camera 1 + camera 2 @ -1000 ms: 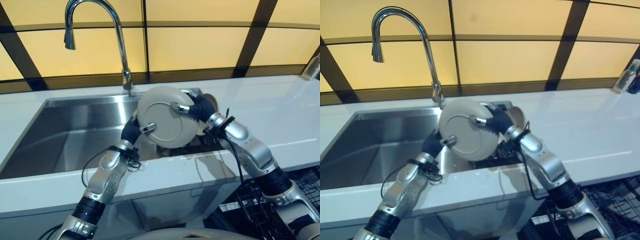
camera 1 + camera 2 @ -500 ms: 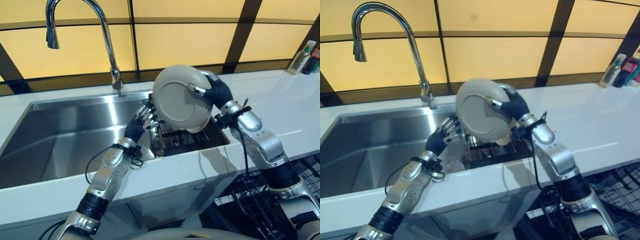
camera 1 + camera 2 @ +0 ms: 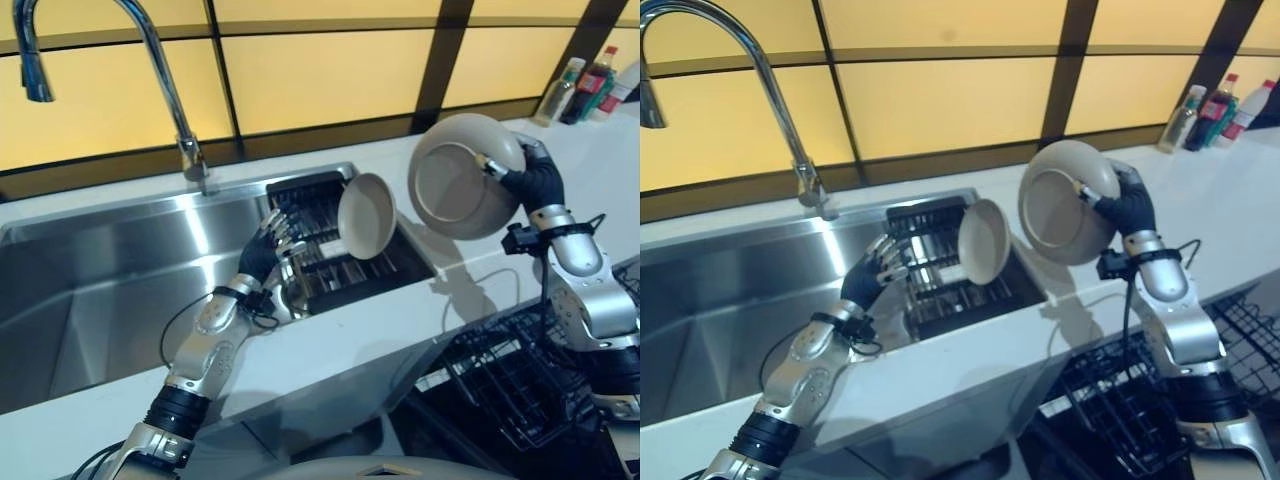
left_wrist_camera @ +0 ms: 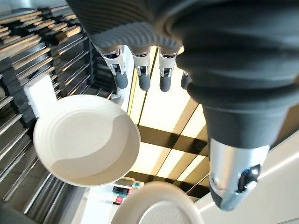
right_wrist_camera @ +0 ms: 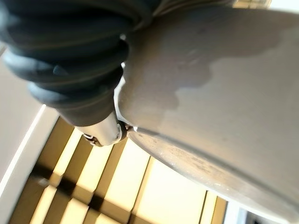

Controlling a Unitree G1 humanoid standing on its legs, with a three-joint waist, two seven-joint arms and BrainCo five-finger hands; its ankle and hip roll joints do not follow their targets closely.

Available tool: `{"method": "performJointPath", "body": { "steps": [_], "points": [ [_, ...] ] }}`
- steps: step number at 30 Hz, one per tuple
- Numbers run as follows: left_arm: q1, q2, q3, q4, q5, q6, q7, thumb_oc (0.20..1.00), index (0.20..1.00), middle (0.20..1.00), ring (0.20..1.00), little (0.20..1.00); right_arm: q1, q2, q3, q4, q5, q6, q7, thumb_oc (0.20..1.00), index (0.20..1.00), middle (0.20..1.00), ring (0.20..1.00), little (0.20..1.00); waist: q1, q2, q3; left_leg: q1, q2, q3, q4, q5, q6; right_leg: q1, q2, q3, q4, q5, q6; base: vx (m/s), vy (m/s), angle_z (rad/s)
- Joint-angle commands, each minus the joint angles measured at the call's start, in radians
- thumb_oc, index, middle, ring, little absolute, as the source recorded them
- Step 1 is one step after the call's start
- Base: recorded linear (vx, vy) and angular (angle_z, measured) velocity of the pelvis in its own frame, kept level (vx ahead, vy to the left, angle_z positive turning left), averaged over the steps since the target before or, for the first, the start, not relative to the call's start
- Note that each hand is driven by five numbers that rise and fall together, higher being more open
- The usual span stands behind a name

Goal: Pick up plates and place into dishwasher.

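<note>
Right hand (image 3: 535,180) fingers clamped on plate (image 3: 460,178), held above table (image 3: 400,320). Left hand (image 3: 272,240) fingers spread (empty), by rack (image 3: 330,265).

- Warm yellow backlight from wall panels (image 3: 320,75) behind the sink (image 3: 120,270).
- Glare streaks on sink steel, white counter (image 3: 400,320) bright.
- Soft shadow on plate (image 5: 224,93) just past right hand (image 5: 70,65) fingers; close plate surface blurred.
</note>
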Motion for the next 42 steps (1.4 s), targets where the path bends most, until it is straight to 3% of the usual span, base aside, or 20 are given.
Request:
{"method": "performJointPath", "body": {
  "steps": [1,6,9,19,23,28,36,42],
  "points": [
    [-0.019,0.027,0.027,0.029,-0.009,-0.037,-0.034,1.0,1.0,1.0,1.0,1.0,-0.036,-0.06,-0.099,0.027,-0.001,-0.077,-0.038,0.2,0.2,0.2,0.2,0.2,0.001,0.002,-0.04,0.057,-0.012,0.03,0.009,-0.133,0.036,-0.075,-0.001,0.011,0.003,0.012,0.053,0.03,-0.061,-0.32],
    [0.006,0.034,0.046,0.021,0.023,-0.027,-0.035,1.0,1.0,1.0,1.0,1.0,0.037,-0.074,-0.143,0.025,0.009,-0.059,-0.042,0.2,0.2,0.2,0.2,0.2,-0.03,0.002,-0.035,0.062,-0.012,0.067,0.021,-0.147,0.048,-0.094,0.0,0.045,0.003,0.024,0.056,0.04,-0.075,-0.25],
    [0.02,0.038,0.05,0.021,0.046,-0.02,-0.032,1.0,1.0,1.0,1.0,1.0,0.084,-0.065,-0.164,0.013,0.015,-0.057,-0.044,0.2,0.2,0.2,0.2,0.2,-0.052,0.012,-0.03,0.071,-0.013,0.069,0.037,-0.182,0.058,-0.095,0.001,0.066,0.003,0.016,0.068,0.08,-0.073,-0.22],
    [0.079,0.071,0.098,0.009,0.078,0.011,-0.008,1.0,1.0,1.0,1.0,1.0,0.219,-0.057,-0.257,0.058,0.036,-0.072,0.05,0.2,0.2,0.2,0.2,0.2,-0.119,0.016,0.018,0.05,-0.003,0.148,0.227,-0.293,0.091,-0.14,-0.005,0.141,0.012,0.054,0.072,0.06,-0.101,-0.32],
    [0.096,0.081,0.118,0.006,0.082,0.012,0.001,1.0,1.0,1.0,1.0,1.0,0.274,-0.051,-0.27,0.078,-0.009,-0.031,0.11,0.2,0.2,0.2,0.2,0.2,-0.14,0.01,0.042,0.035,0.009,0.165,0.28,-0.321,0.1,-0.176,-0.01,0.158,0.049,0.054,0.079,0.05,-0.093,-0.15],
    [0.089,0.123,0.132,-0.01,0.077,0.038,0.022,1.0,1.0,1.0,1.0,1.0,0.323,-0.048,-0.265,0.128,-0.067,-0.03,0.112,0.2,0.2,0.2,0.2,0.2,-0.16,0.003,0.087,-0.001,0.028,0.176,0.345,-0.339,0.106,-0.223,-0.018,0.168,0.095,0.054,0.087,0.0,-0.086,-0.09],
    [0.12,0.156,0.144,-0.042,0.072,0.086,0.007,1.0,1.0,1.0,1.0,1.0,0.394,-0.051,-0.293,0.196,-0.128,-0.04,0.136,0.2,0.2,0.2,0.2,0.2,-0.161,-0.009,0.131,-0.015,0.04,0.166,0.418,-0.37,0.114,-0.237,-0.031,0.164,0.14,0.056,0.109,0.1,-0.073,-0.02],
    [0.106,0.203,0.122,-0.05,0.072,0.105,-0.009,1.0,1.0,1.0,1.0,1.0,0.399,-0.046,-0.222,0.236,-0.122,-0.034,0.126,0.2,0.2,0.2,0.2,0.2,-0.129,-0.028,0.179,-0.067,0.064,0.142,0.488,-0.385,0.119,-0.256,-0.039,0.14,0.168,0.057,0.121,0.03,-0.12,0.05]
  ]
}}
